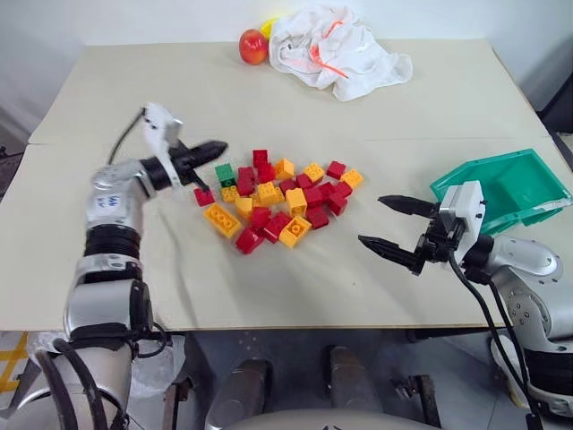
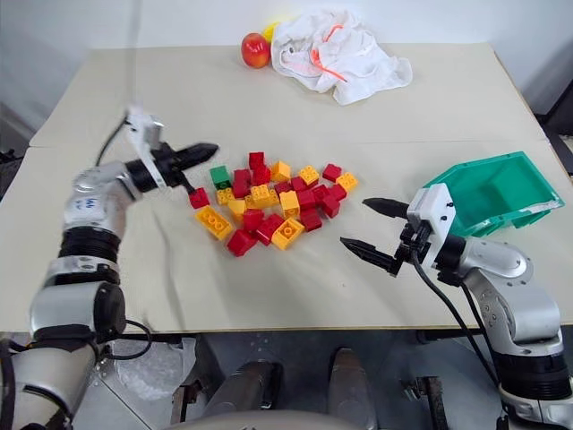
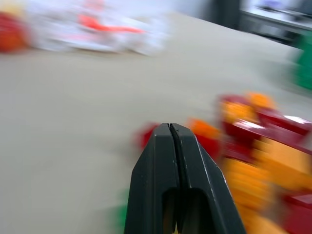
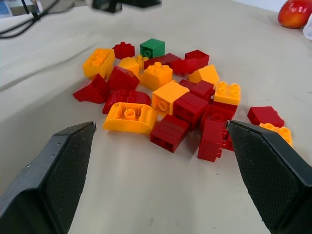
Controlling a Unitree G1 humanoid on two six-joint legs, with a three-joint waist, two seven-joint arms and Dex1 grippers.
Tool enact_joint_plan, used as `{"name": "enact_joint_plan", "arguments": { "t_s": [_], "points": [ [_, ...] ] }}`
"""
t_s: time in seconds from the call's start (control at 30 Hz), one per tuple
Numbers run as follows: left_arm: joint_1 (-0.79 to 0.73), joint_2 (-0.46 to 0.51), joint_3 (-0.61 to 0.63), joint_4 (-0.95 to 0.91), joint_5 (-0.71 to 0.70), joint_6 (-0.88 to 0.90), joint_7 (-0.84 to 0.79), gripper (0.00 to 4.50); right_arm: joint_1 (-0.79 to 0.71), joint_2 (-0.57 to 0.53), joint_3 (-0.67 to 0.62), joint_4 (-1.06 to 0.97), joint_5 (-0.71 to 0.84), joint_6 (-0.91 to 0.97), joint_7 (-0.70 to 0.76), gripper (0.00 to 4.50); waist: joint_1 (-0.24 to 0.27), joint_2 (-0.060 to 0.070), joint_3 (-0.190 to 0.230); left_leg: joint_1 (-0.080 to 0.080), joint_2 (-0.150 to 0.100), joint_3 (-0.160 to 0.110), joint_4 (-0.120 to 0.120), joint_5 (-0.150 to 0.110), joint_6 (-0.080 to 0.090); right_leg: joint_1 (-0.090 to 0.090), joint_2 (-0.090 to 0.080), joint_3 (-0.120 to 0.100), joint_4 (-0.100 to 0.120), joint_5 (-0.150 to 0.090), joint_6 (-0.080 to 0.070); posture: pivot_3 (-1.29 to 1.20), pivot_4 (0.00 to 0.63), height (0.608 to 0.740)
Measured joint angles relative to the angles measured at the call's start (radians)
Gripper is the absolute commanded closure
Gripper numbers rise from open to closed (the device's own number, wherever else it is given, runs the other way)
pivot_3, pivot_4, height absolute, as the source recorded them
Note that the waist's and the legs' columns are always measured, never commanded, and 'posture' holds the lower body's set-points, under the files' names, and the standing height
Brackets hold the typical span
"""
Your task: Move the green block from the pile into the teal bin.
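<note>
The green block (image 1: 225, 173) sits at the far-left edge of the pile (image 1: 277, 202) of red and orange-yellow bricks, also seen from the right wrist (image 4: 152, 48). My left gripper (image 1: 219, 146) hovers just above and left of it, pointing across toward the pile, fingers (image 3: 165, 161) pressed shut with nothing between them. My right gripper (image 1: 373, 220) stands wide open to the right of the pile, facing it, holding nothing. The teal bin (image 1: 515, 188) rests tilted at the table's right edge, behind the right gripper.
A crumpled white cloth (image 1: 336, 45) and a red apple (image 1: 253, 47) lie at the table's far edge. The beige table (image 1: 295, 287) has bare surface in front of the pile and its front edge is close to my arms.
</note>
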Motion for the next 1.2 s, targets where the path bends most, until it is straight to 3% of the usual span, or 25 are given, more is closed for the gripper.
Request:
{"name": "enact_joint_plan", "arguments": {
  "t_s": [0.1, 0.37, 0.5, 0.7, 0.83, 1.2],
  "points": [
    [0.052, 0.082, -0.001, -0.037, -0.002, 0.097, 0.001, 3.63, 0.005, -0.012, 0.0, 0.012, 0.0, -0.023, 0.051, 0.0, -0.008, 0.0, 0.0, -0.001, 0.0, 0.001, 0.0, -0.001, 0.0, -0.001, 0.0, 0.0, 0.0, 0.0, 0.0, 0.0, 0.15, 0.74],
    [0.262, 0.28, -0.007, -0.229, -0.045, 0.323, -0.179, 1.2, -0.031, -0.036, -0.002, 0.118, -0.016, -0.06, 0.127, 0.0, -0.004, 0.001, 0.0, -0.002, 0.001, 0.0, 0.002, -0.001, 0.0, -0.002, 0.0, 0.0, 0.001, 0.0, 0.0, 0.0, 0.15, 0.74],
    [0.267, 0.305, -0.009, -0.265, -0.055, 0.343, -0.226, 0.04, -0.071, -0.038, 0.0, 0.148, -0.028, -0.065, 0.138, 0.0, 0.006, 0.001, 0.001, -0.003, 0.0, -0.001, 0.003, -0.001, 0.0, -0.001, 0.0, -0.001, 0.001, 0.0, 0.0, 0.0, 0.15, 0.74],
    [0.203, 0.229, -0.057, -0.253, -0.044, 0.305, -0.217, 0.04, -0.094, -0.037, 0.016, 0.17, -0.041, -0.079, 0.144, 0.0, 0.019, 0.001, 0.001, -0.008, 0.0, -0.002, 0.005, -0.001, 0.0, -0.005, 0.0, -0.001, 0.001, 0.0, 0.0, 0.0, 0.15, 0.74],
    [0.038, 0.126, -0.146, -0.089, 0.028, 0.198, -0.187, 0.04, -0.1, -0.026, 0.027, 0.158, -0.046, -0.079, 0.132, 0.0, 0.023, 0.001, 0.001, -0.009, -0.001, -0.001, 0.006, -0.001, 0.0, -0.006, 0.0, -0.001, 0.002, 0.001, 0.0, 0.0, 0.15, 0.74],
    [-0.186, 0.003, -0.274, 0.317, 0.216, 0.057, -0.098, 0.04, -0.026, -0.006, 0.016, 0.077, -0.037, -0.076, 0.054, 0.0, -0.006, 0.0, 0.001, -0.011, -0.001, 0.002, 0.005, -0.001, 0.0, -0.01, 0.0, 0.0, 0.003, 0.001, 0.0, 0.0, 0.15, 0.74]
  ]
}}
